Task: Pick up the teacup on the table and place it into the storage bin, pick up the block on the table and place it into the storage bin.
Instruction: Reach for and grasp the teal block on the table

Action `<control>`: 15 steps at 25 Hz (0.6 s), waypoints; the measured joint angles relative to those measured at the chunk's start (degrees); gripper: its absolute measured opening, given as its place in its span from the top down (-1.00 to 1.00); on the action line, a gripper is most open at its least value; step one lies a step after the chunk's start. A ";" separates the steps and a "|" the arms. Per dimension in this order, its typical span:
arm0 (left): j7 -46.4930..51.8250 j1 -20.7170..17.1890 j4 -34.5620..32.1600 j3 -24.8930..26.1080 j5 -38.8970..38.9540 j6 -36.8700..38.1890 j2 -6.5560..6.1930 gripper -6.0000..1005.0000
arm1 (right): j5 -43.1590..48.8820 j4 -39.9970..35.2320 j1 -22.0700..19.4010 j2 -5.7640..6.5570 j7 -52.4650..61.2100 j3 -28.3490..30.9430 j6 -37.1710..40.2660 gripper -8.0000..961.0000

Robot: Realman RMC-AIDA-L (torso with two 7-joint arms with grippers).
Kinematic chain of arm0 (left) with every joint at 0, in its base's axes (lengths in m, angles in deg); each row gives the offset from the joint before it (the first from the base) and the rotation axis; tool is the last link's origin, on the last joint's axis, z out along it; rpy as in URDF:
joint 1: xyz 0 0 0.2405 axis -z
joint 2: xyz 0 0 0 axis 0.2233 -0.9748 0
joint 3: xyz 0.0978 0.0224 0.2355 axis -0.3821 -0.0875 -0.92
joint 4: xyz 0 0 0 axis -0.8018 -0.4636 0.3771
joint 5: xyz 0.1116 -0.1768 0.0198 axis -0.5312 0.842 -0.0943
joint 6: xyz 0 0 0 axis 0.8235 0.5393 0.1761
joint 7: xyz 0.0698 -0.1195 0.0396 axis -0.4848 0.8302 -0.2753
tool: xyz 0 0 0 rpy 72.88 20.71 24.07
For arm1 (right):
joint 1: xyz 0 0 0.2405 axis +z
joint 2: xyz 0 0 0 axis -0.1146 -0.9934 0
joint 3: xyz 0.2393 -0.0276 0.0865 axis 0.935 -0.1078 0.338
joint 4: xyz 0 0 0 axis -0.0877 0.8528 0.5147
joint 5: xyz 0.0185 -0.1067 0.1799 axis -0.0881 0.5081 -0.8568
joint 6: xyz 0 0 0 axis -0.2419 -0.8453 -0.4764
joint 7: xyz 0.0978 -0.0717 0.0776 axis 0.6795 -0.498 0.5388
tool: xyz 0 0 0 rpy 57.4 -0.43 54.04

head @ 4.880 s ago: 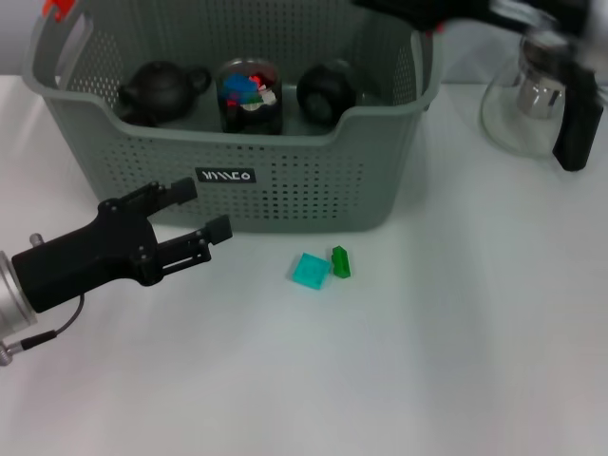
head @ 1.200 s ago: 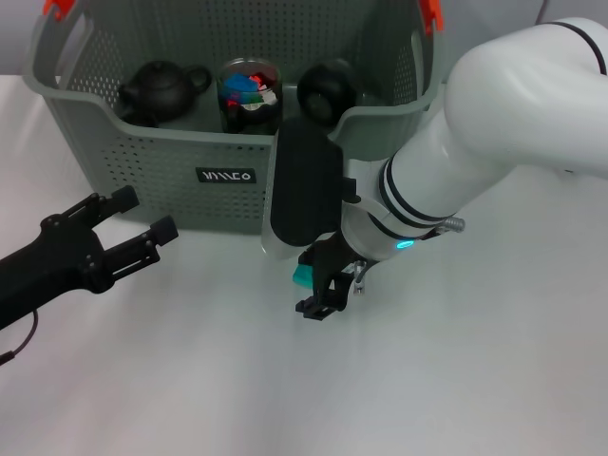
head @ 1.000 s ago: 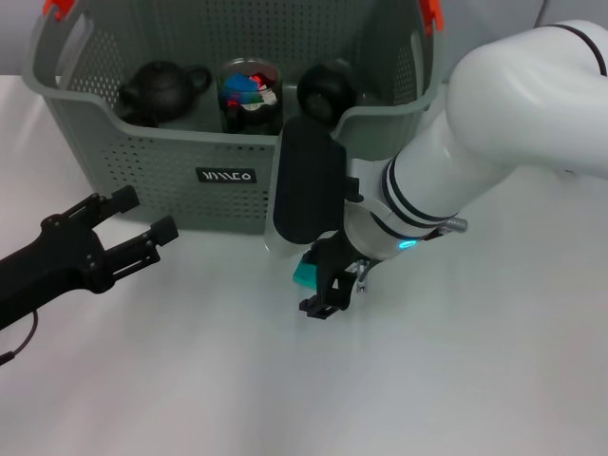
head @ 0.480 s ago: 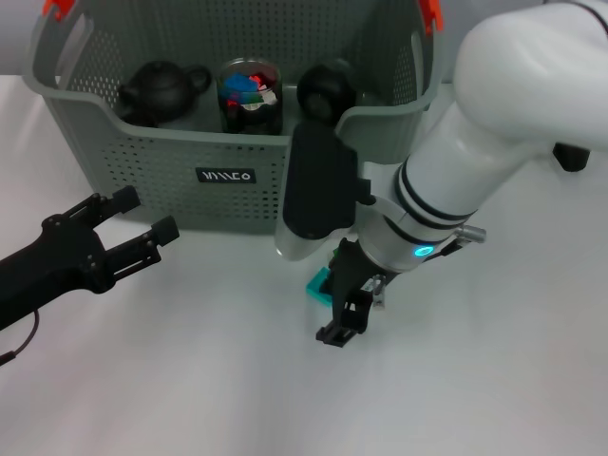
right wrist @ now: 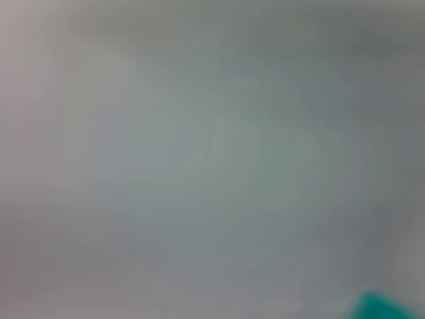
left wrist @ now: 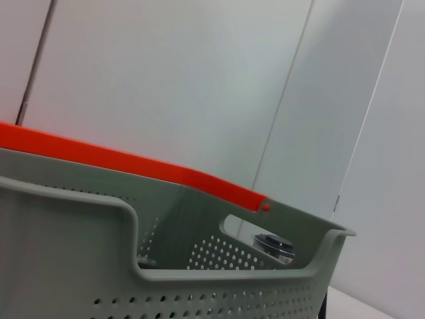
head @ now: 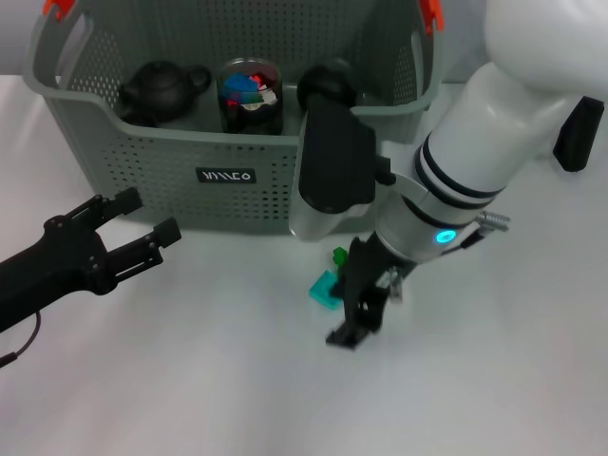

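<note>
The grey perforated storage bin [head: 114, 152] stands at the back; its rim and an orange clip [left wrist: 133, 174] fill the left wrist view. A teal block [head: 323, 289] lies on the white table in front of the bin, with a small green block [head: 339, 255] just behind it. My right gripper [head: 353, 309] points down at the table right beside the teal block; whether it holds the block is hidden. A teal corner [right wrist: 382, 307] shows in the right wrist view. My left gripper [head: 141, 218] is open and empty at the front left. No teacup shows on the table.
Inside the bin sit a dark teapot [head: 157, 87], a glass jar of coloured pieces [head: 249, 95] and a dark round vessel [head: 326, 85]. The black handle of a glass pitcher [head: 578, 133] shows at the right, behind my right arm.
My right arm came in over the blocks, then shifted toward the front right; the teal block slid the same way. My left gripper drew back left earlier and now stays still.
</note>
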 joint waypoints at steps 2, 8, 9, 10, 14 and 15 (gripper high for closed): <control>0.00 0.00 0.00 -0.01 0.01 0.00 0.00 -0.65 | 2.62 -1.52 -1.28 -0.25 1.31 0.27 -3.45 -0.37; 0.00 0.00 0.01 0.09 0.16 -0.04 0.00 -0.65 | 3.36 1.08 -1.34 -0.70 5.36 -2.32 -11.79 -0.39; 0.00 0.01 0.03 0.09 0.16 -0.06 0.01 -0.65 | 2.82 1.59 -1.26 -0.72 5.44 -2.46 -12.40 -0.39; 0.00 0.03 0.05 0.10 0.17 -0.08 0.00 -0.65 | 2.36 2.03 -1.17 -0.74 5.50 -2.55 -12.77 -0.40; 0.00 0.14 0.08 0.13 0.10 -0.10 0.01 -0.65 | 0.37 4.44 -0.17 -0.75 6.54 -2.28 -13.07 -0.41; 0.00 0.16 0.09 0.12 0.06 -0.09 0.03 -0.65 | 0.00 5.32 0.28 -0.72 6.99 -1.93 -12.93 -0.42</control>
